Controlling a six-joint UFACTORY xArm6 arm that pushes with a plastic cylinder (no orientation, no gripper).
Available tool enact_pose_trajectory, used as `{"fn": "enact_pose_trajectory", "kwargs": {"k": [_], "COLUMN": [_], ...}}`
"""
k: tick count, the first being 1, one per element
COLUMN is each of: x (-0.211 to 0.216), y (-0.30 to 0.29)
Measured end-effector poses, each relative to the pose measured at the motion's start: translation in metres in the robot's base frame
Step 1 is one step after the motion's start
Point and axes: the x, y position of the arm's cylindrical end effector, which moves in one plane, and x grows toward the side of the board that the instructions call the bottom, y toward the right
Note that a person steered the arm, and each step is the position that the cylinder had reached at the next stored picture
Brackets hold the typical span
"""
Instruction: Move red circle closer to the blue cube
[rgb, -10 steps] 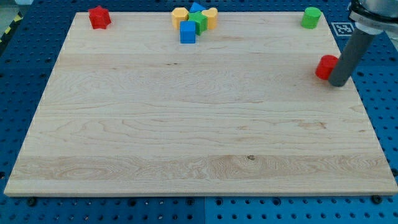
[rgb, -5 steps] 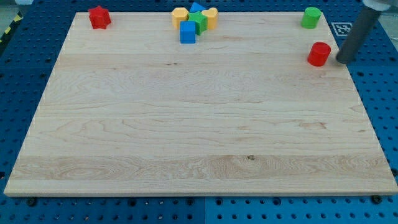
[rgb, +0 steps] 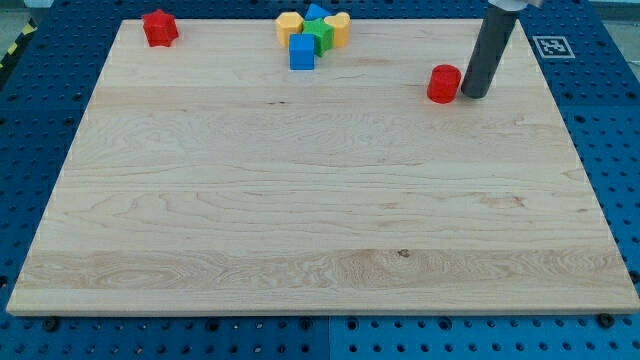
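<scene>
The red circle (rgb: 444, 83), a short red cylinder, stands on the wooden board toward the view's upper right. My tip (rgb: 474, 95) is right against its right side, touching or nearly so. The blue cube (rgb: 302, 53) sits near the top middle, well to the left of the red circle, at the lower left of a small cluster of blocks. The dark rod rises from the tip to the view's top edge.
The cluster holds a yellow block (rgb: 290, 25), another yellow block (rgb: 338, 28), a green block (rgb: 320, 36) and two blue blocks (rgb: 316, 12). A red star-like block (rgb: 159, 27) sits at the top left. The green cylinder is hidden behind the rod.
My tip went around the red circle's right side and pushed it leftward and slightly up across the board, toward the blue cube. The other blocks have not moved.
</scene>
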Motion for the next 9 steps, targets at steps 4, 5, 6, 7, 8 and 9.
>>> {"fn": "enact_pose_trajectory", "kwargs": {"k": [4, 5, 6, 7, 8, 9], "x": [-0.017, -0.039, -0.049, -0.045, -0.026, -0.025], "y": [-0.040, -0.076, -0.115, -0.133, -0.124, -0.150]}}
